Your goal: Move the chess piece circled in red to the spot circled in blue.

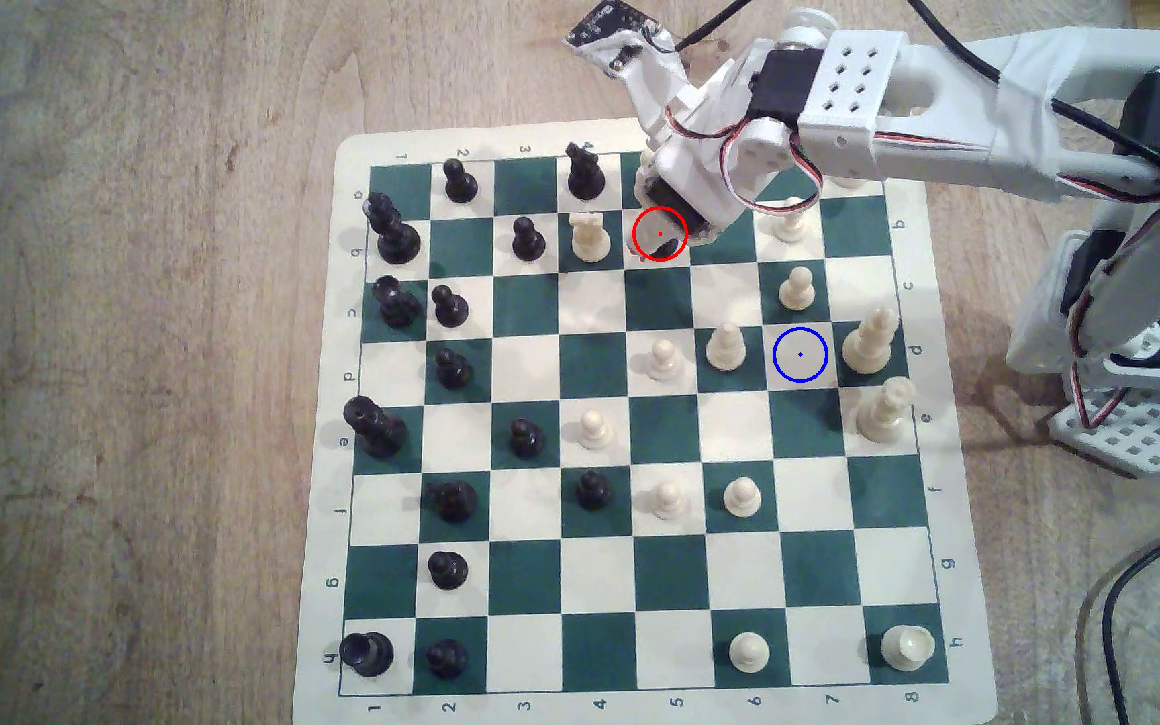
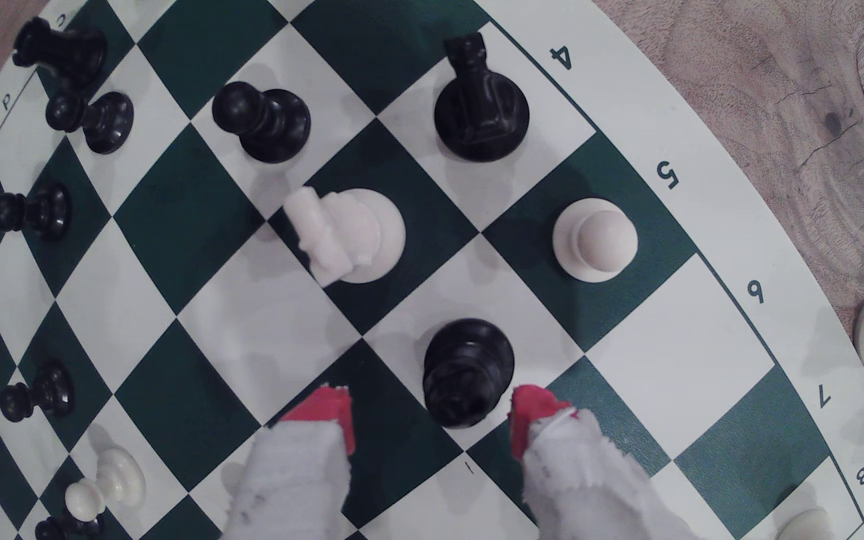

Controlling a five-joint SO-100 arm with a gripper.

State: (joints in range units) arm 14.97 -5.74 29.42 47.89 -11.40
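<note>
Gripper [image 2: 430,415] over the black bishop [image 2: 466,374]

Jaws partly open and closing — one red pad [image 2: 526,415] touching it, nothing gripped.

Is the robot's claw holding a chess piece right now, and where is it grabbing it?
Nothing is held yet. The gripper is open, its red-tipped fingers on either side of the black chess piece, with a gap showing on at least one side.

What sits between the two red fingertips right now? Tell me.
In the wrist view, the black chess piece stands between the open gripper's red fingertips, nearer one; neither visibly grips it.
</note>
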